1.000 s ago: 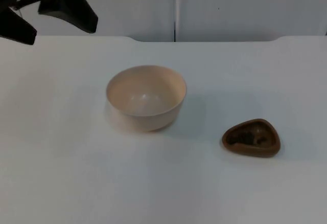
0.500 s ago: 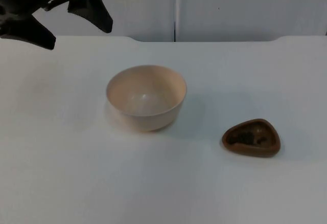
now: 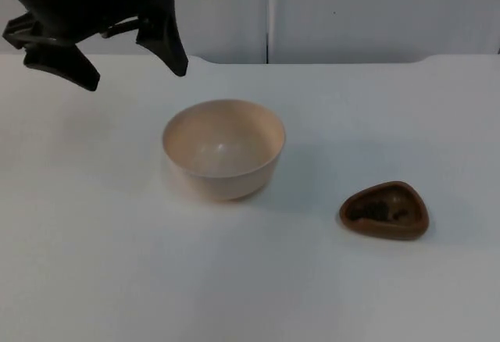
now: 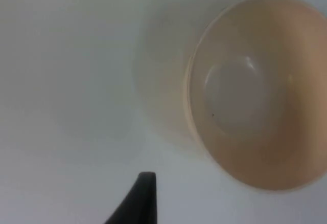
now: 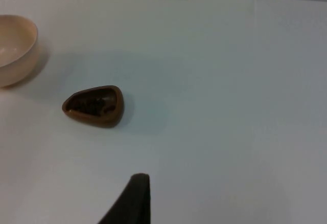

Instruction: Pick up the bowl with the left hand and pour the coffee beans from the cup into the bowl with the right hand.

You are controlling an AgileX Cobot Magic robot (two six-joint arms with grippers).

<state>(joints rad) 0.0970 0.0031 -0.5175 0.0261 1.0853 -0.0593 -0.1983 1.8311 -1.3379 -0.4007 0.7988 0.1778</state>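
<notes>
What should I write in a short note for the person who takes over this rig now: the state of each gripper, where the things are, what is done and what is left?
Left gripper: open, holding nothing, in the air behind and to the left of the bowl.
Right gripper: its arm waits.
Round beige plastic bowl: upright on the white table, nothing in it.
Small brown rounded-triangular cup: on the table to the right of the bowl, apart from it, dark coffee beans inside.
Done: nothing yet.
Left: lift the bowl, pick up the cup, pour the beans.

Cream bowl sitting upright, empty, mid-table; brown rounded-triangle cup w/ coffee beans sitting well apart.
</notes>
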